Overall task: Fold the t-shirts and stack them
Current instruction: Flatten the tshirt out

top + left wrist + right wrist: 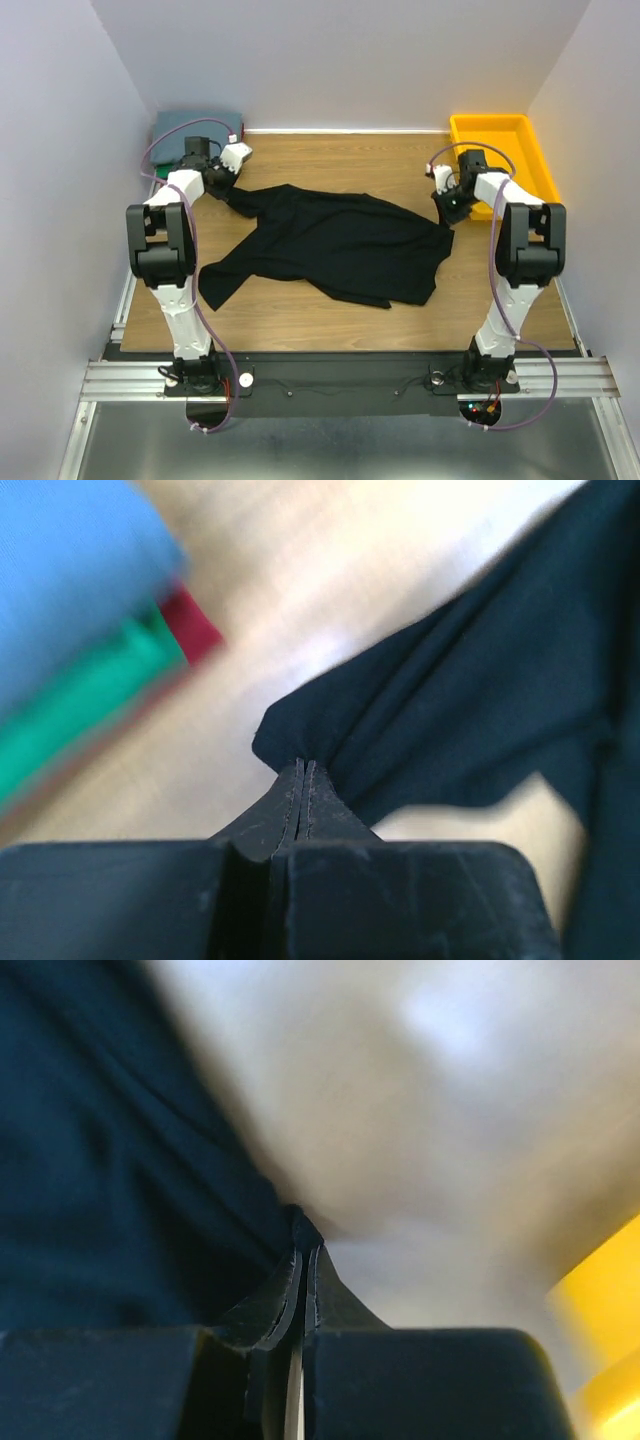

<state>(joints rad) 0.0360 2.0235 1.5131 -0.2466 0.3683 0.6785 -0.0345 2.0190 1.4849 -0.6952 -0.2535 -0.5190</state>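
Left claw (303, 767) and right claw (303, 1250) each pinch opposite edges of the black t-shirt (340, 245), likely to stretch it flat on the counter (350, 160) for folding.

Walled booth with wooden table, seen from above.
Table (330, 160): light-brown wood-grain top. Back wall (340, 60), left wall (50, 180), right wall (600, 100): plain pale grey-white, evenly lit, with soft shadow in the far corners. Near edge: black mounting plate (340, 385) on ribbed aluminium rails (120, 378). Below it, a dull grey metal sheet (330, 450).
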